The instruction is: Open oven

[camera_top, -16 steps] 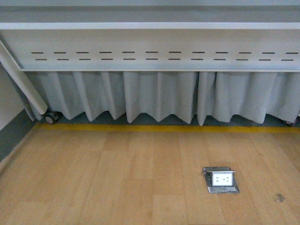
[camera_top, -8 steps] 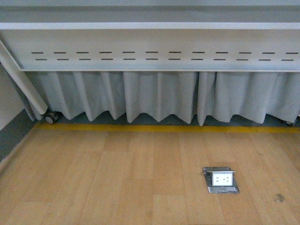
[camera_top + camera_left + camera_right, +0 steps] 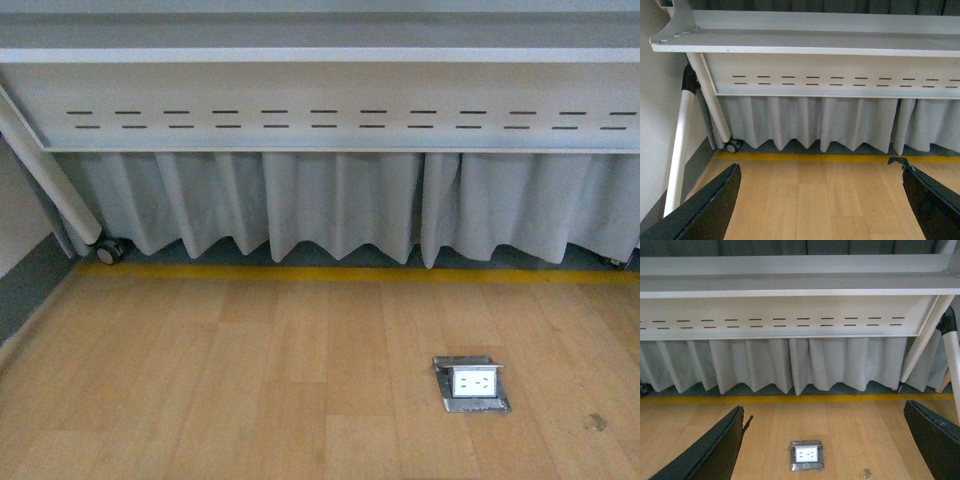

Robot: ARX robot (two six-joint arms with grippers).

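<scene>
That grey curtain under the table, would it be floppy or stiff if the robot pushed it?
Probably floppy: the pale grey pleated cloth skirt under the white table panel hangs in soft folds with a wavy hem. It looks thin, so likely light. It would probably swing aside and fall back, since only its top edge seems fixed.

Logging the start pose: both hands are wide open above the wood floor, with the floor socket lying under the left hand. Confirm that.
One slip: the floor socket lies under the right hand, as the right wrist view shows. Both hands are wide open above the wood floor; the left hand has bare boards below it.
</scene>
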